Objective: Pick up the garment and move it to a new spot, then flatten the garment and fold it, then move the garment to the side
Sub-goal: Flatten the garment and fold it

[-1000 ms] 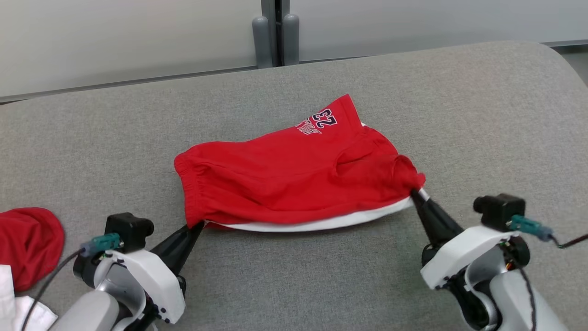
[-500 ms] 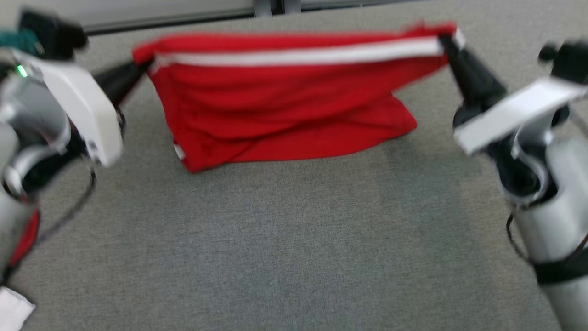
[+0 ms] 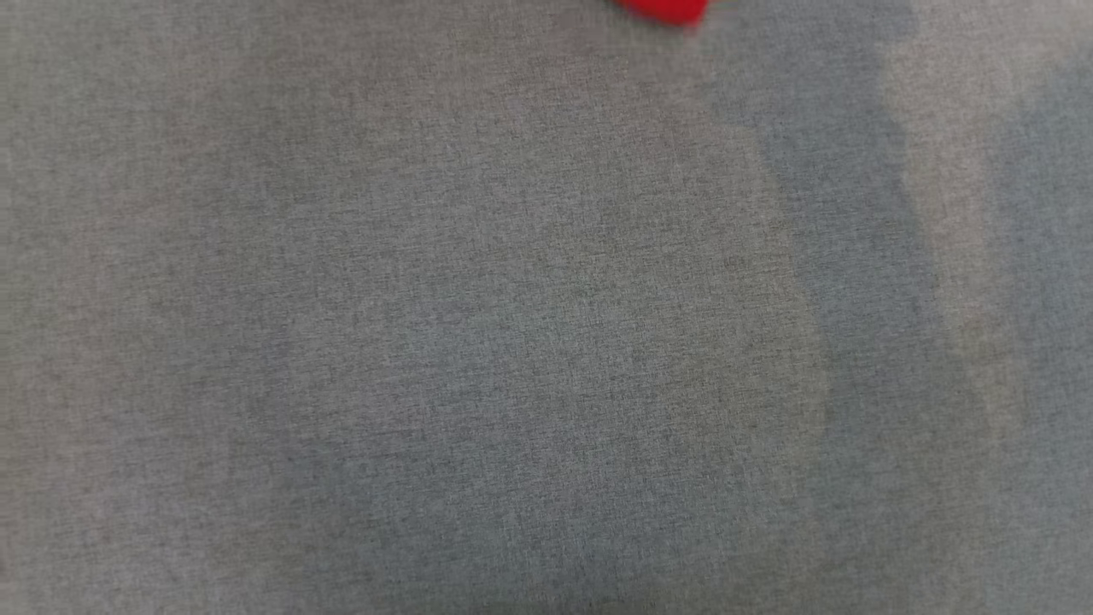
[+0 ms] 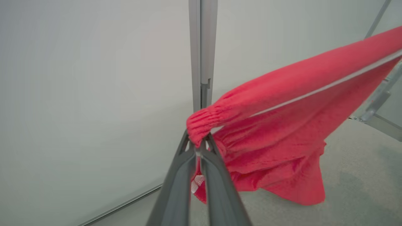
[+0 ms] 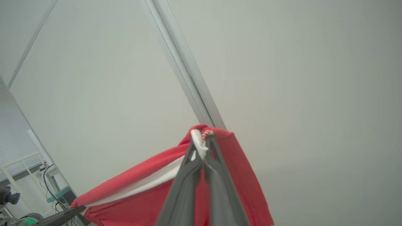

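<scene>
**A:** Left gripper [image 4: 198, 146]: both fingers pressed together on the gathered waistband corner [image 4: 204, 121] of the red garment [image 4: 282, 131]. Right gripper [image 5: 203, 142]: clamped the same way on the opposite bunched corner, where the white stripe [image 5: 157, 179] ends.

**B:** Between them?

**A:** The upper edge runs taut from one gripper to the other, with the stripe along it. The rest hangs below in loose folds. The lower hem is close over the grey table [image 4: 361, 188]. Touching or clear of it: cannot tell.

**B:** Change against a second ago?

**A:** Then the garment lay on the table with its near corners pinched, left and right. Now it is lifted and spread in the air. The head camera has also tipped. It looks straight down on the table surface, with a scrap of the garment [image 3: 662, 8] at the far edge, right of centre. That shift is the camera's, not the table's.

**B:** Meaning for the task?

**A:** Judgement: pick-up and the carry to the new spot are done and flattening is under way. Set-down, folding and moving aside all remain. Holding the two corners apart should let it land already spread.

**B:** Count.

**A:** Garments: one. Grippers: two, both gripping it. White stripes seen: one. White label [image 4: 197, 185] by the left gripper's fingers: one. Upright wall post [image 4: 202, 47] beyond: one.
</scene>
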Robot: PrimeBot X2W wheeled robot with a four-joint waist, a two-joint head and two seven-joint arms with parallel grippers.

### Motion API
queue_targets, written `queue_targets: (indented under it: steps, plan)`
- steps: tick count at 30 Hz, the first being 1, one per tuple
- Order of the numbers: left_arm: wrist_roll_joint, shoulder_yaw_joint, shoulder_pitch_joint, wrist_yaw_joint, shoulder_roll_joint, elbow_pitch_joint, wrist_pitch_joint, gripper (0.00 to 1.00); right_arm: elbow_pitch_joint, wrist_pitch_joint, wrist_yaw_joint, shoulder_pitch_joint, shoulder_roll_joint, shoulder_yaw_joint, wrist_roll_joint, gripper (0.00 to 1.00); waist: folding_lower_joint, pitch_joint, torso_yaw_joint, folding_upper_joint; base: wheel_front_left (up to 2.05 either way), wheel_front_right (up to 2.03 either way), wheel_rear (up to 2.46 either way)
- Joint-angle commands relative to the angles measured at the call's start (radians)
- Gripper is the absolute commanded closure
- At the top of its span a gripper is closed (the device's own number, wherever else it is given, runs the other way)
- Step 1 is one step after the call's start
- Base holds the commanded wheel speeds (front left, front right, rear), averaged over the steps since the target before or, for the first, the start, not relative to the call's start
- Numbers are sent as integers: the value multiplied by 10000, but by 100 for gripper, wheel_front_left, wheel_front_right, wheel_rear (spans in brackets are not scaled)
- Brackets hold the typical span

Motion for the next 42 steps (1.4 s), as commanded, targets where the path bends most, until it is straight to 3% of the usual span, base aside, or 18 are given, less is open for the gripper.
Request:
queue_targets:
  steps: [1,9,23,36,42]
  plan:
    - [-154,-67,-386,11,65,318,-160,100,180,-219,-6,-390,-224,-25,137,100,0,-124,47,0,0,0,0]
    - [-1266,-1009,-505,11,-119,994,-782,100,730,-288,-14,-662,-683,1028,533,100,0,-328,128,0,0,0,0]
    - [-3606,-3331,3784,9,821,-79,-1815,100,-143,242,-10,3372,-1573,3886,1963,100,0,-1110,-113,0,0,0,0]
    - [-5285,-4791,7517,40,1847,-1932,-617,100,-1413,2172,-3,6641,-2890,5907,3124,100,0,-3790,-310,0,0,0,0]
    - [-5742,-5315,8972,688,2565,-3717,-283,100,-3077,3432,-3,8062,-4144,6320,3759,100,0,-4657,-339,0,0,0,0]
